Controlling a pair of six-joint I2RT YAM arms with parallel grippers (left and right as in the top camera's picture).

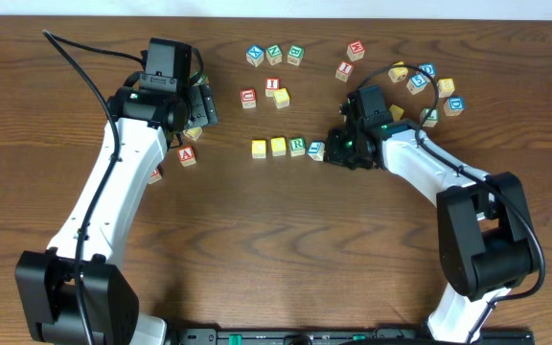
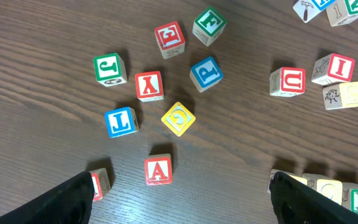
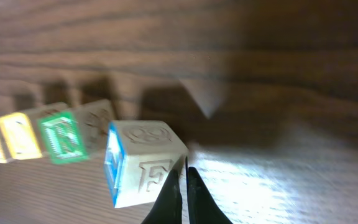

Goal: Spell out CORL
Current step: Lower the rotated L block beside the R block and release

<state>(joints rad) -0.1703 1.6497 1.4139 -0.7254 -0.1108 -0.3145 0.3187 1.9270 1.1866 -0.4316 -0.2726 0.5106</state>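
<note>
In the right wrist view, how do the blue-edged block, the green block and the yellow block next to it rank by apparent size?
1. blue-edged block: clearly largest, nearest the camera.
2. green block.
3. yellow block: barely smaller than green; blur makes this unsure.

Overhead and left wrist views are bright and sharp. The right wrist view is blurred, with glare on the worktop (image 3: 278,180).

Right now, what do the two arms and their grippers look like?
The left arm and right arm share white link shells, black joints and bulky black bases. A thin black cable trails along each. Small green lights glow near both wrists. The left gripper and right gripper have dark, tapered fingers.
</note>
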